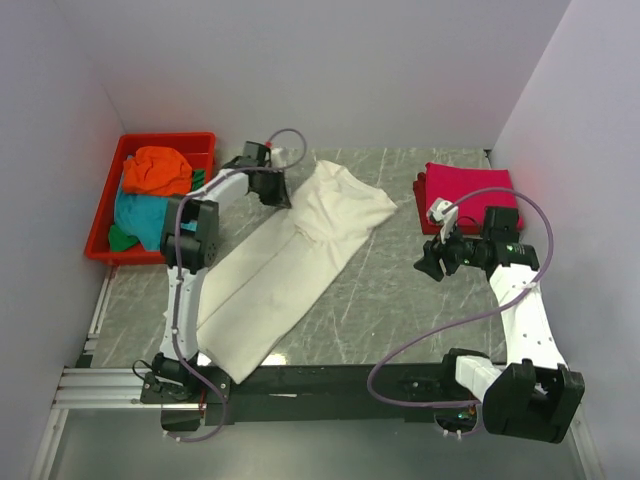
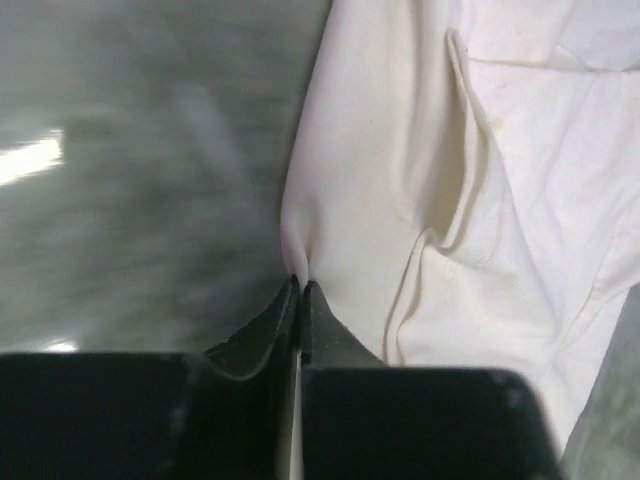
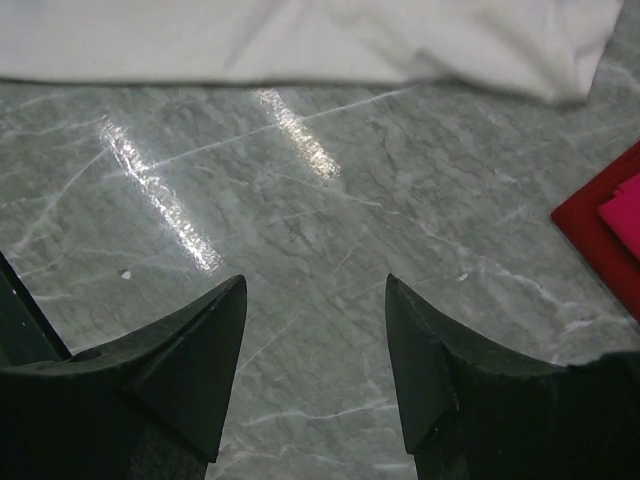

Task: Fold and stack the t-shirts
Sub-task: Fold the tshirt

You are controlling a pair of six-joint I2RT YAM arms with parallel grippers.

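Bottom edge of the overhead view: black rail with both arm bases bolted on, one at each end. Directly above it, grey marbled table.

Left gripper: clenched tight on the left edge of the cream shirt. Cloth puckers into a small peak at the fingertips. Position: upper centre-left of the overhead view, just right of the red tray.

Cream shirt: spread diagonally from lower left toward upper centre of the table, laid in a long band. Wrinkled and creased at its upper end, with a seam visible in the left wrist view.

Right gripper: released, jaws standing well apart, nothing between them. Hovers over bare table right of centre, apart from the cream shirt, just below the pink shirt.

Pink shirt: folded flat, upper right of the table. Red layer showing beneath it at the right edge of the right wrist view.

Red tray: upper left, near the wall. Holds orange shirt and teal shirt, both crumpled, orange toward the top of the frame.
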